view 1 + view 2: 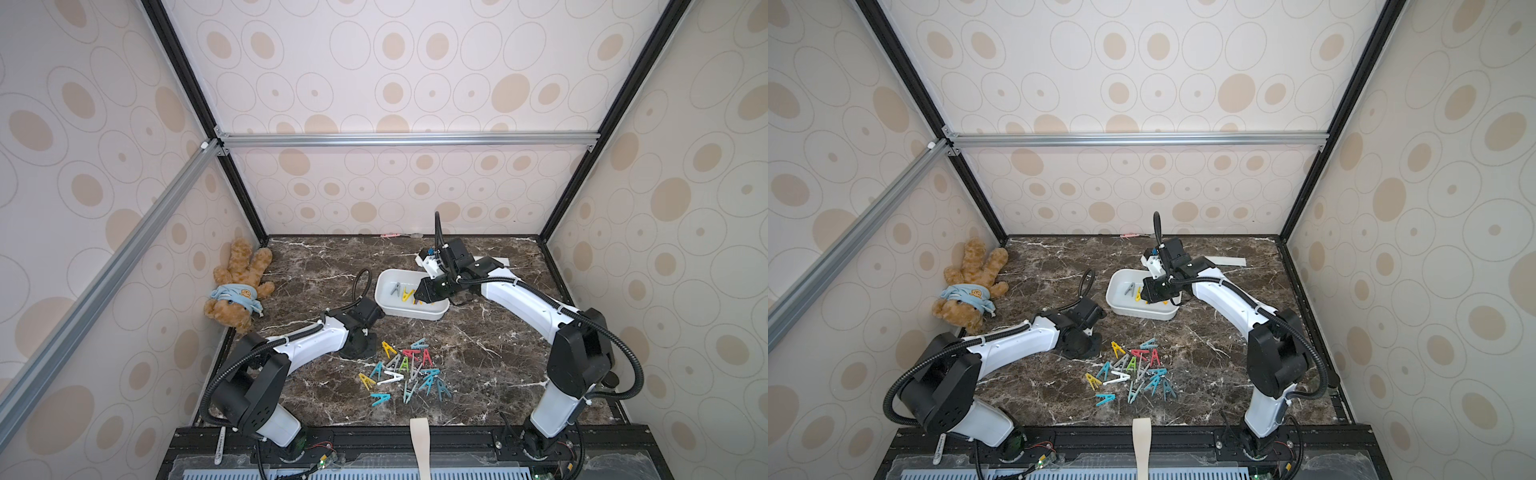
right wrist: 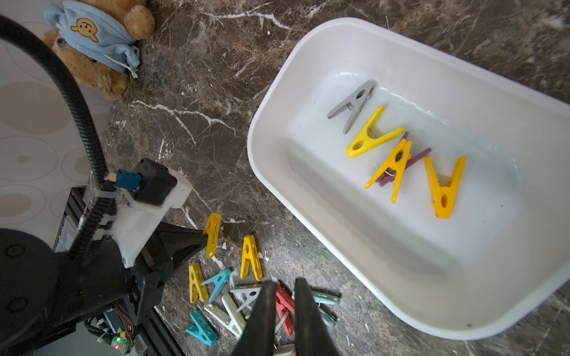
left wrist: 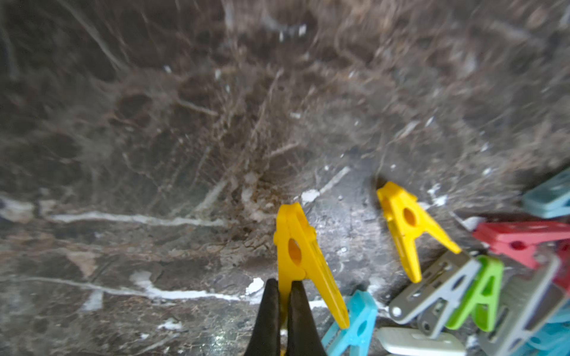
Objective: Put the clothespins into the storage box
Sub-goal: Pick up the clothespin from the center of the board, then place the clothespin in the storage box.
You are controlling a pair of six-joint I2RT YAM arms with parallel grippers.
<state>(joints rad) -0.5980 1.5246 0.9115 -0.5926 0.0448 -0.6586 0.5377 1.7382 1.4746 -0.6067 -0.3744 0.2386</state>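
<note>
left gripper [image 3: 281, 292] pinching yellow clothespin [image 3: 296, 246] by one leg, pin pointing forward | storage box [image 1: 407, 312] beyond it, rightward, near | right gripper [image 2: 282, 289] over box, jaws slightly apart, empty

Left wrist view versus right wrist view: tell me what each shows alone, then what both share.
Only the left wrist: a close look at the left gripper shut on one leg of a yellow clothespin. Only the right wrist: the storage box with five clothespins inside, the teddy bear, the empty right gripper. Both: that held clothespin, the loose pile, the marble table.
</note>
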